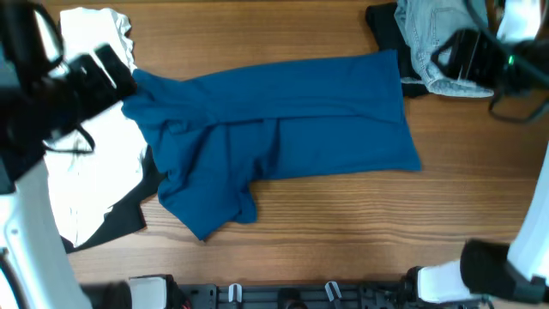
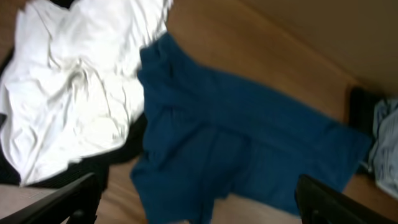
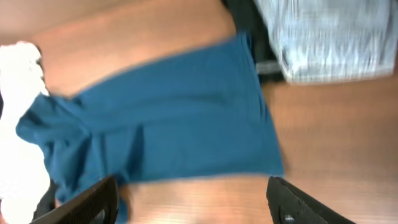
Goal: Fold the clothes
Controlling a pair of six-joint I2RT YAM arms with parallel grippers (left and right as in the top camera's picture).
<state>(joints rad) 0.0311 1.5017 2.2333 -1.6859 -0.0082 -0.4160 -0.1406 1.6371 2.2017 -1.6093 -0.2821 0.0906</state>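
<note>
A deep-blue knit shirt (image 1: 283,129) lies spread across the table's middle, bunched and folded over at its left end; it also shows in the left wrist view (image 2: 236,155) and the right wrist view (image 3: 161,118). A white garment (image 1: 86,172) lies at the left over a black garment (image 1: 129,219). Light-blue denim (image 1: 433,39) on a black garment (image 1: 386,21) sits at the back right. My left gripper (image 2: 196,208) is open and empty above the shirt's left end. My right gripper (image 3: 189,208) is open and empty, raised near the denim.
The wooden table (image 1: 360,232) shows bare at the front. The arm bases (image 1: 446,279) stand along the front edge. The left arm (image 1: 51,77) reaches over the white garment; the right arm (image 1: 480,56) hangs over the denim.
</note>
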